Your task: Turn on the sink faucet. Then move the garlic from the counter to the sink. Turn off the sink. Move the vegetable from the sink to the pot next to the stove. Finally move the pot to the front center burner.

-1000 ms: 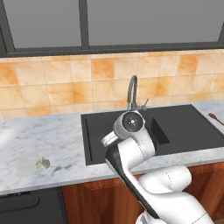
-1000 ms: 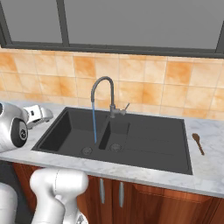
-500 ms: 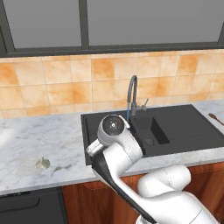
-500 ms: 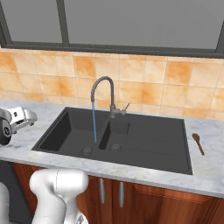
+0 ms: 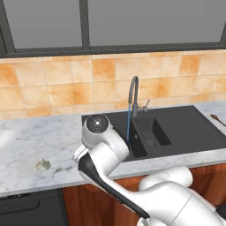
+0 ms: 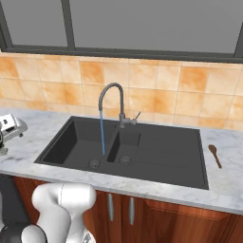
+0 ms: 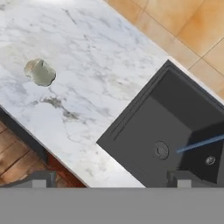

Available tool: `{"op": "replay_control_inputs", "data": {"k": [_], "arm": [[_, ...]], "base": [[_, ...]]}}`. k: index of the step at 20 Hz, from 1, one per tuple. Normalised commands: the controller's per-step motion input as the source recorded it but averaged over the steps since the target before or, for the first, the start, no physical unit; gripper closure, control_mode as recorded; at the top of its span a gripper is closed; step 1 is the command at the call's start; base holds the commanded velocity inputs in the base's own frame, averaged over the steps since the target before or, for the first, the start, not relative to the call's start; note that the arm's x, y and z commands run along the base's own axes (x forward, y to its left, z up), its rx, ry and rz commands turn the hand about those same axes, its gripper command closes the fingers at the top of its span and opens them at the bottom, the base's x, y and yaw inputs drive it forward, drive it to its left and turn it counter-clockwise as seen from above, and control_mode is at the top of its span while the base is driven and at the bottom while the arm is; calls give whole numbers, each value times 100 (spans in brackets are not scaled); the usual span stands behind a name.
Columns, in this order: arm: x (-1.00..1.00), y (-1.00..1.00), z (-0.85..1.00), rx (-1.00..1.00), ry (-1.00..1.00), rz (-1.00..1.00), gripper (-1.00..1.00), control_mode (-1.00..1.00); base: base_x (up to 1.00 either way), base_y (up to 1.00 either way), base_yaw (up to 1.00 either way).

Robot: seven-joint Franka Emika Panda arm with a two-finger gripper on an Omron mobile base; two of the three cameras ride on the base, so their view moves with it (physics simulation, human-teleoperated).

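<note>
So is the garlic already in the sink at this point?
No, the garlic lies on the marble counter left of the sink, well apart from the basin.

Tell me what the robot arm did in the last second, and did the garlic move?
The arm swung away from the faucet, out over the counter toward the garlic. It took hold of nothing. The garlic stayed where it was, water keeps running into the sink, and the wooden spoon hasn't moved.
</note>
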Motion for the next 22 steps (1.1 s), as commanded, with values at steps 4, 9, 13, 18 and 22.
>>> {"op": "replay_control_inputs", "data": {"k": [4,9,13,18,22], "arm": [[-2,35,-19,0,6,13,-100,-100],[0,52,-20,-1,8,9,-100,-100],[-1,53,-24,-2,8,9,-100,-100],[-5,36,-17,0,6,10,-100,-100],[0,39,-20,0,4,8,-100,-100]], "base": [[0,0,0],[0,0,0],[0,0,0],[0,0,0],[0,0,0]]}}
